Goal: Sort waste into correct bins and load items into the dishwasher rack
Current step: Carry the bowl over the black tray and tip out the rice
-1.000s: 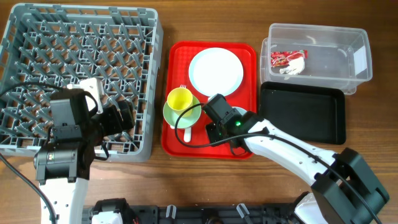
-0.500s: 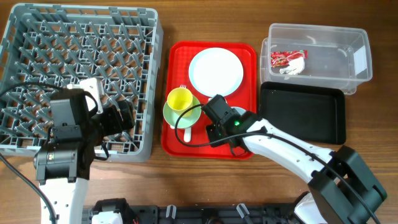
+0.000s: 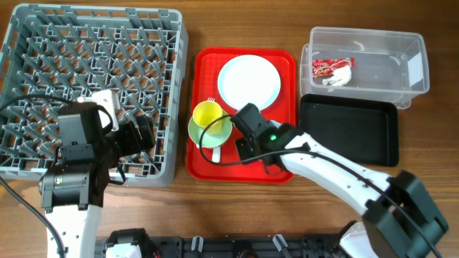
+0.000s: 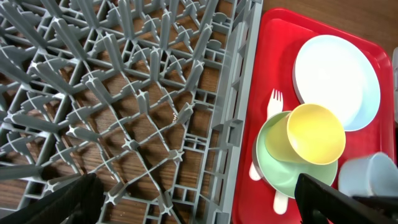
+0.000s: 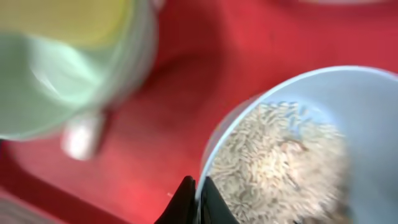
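My right gripper is shut on the rim of the light blue bowl, which holds rice-like food scraps, over the red tray. The bowl also shows in the left wrist view. The yellow cup sits in the green saucer-bowl, with the fork and spoon beside them. The plate lies at the tray's far end. My left gripper is open and empty over the grey rack.
The clear tub at the far right holds the red wrapper and the white napkin. The black tray lies in front of it, right of the red tray.
My right wrist has shifted slightly toward the far side with the bowl, and the arm now covers the bowl from above. The left arm has not moved.
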`<act>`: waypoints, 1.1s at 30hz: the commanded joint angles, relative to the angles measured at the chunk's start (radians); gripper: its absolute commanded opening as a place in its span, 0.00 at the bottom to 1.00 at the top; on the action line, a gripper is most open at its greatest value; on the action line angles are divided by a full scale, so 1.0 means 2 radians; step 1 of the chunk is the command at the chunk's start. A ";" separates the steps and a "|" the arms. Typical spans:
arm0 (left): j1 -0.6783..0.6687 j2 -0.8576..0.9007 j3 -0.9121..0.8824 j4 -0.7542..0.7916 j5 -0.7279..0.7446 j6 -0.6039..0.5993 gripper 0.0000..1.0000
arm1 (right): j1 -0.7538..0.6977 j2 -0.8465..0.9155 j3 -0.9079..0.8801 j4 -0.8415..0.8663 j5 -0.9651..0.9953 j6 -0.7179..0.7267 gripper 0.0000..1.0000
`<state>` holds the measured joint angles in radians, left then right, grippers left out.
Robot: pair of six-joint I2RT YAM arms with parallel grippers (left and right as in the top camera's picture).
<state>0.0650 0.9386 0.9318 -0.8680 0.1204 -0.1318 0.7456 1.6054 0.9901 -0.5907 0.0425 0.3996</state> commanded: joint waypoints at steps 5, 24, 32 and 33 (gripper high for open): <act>-0.002 -0.001 0.010 0.002 0.005 0.010 1.00 | -0.048 -0.093 0.046 -0.006 -0.009 -0.016 0.04; -0.002 -0.001 0.010 0.002 0.005 0.010 1.00 | -0.403 -0.097 0.010 0.000 -0.389 -0.030 0.05; -0.002 -0.001 0.010 0.002 0.005 0.010 1.00 | -0.487 -0.019 -0.027 0.036 -0.565 -0.047 0.05; -0.002 -0.001 0.010 0.002 0.005 0.010 1.00 | -0.494 -0.008 -0.027 0.039 -0.586 -0.052 0.04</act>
<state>0.0650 0.9390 0.9318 -0.8680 0.1204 -0.1314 -0.2024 1.5295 0.9501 -0.5335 -0.8806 0.3382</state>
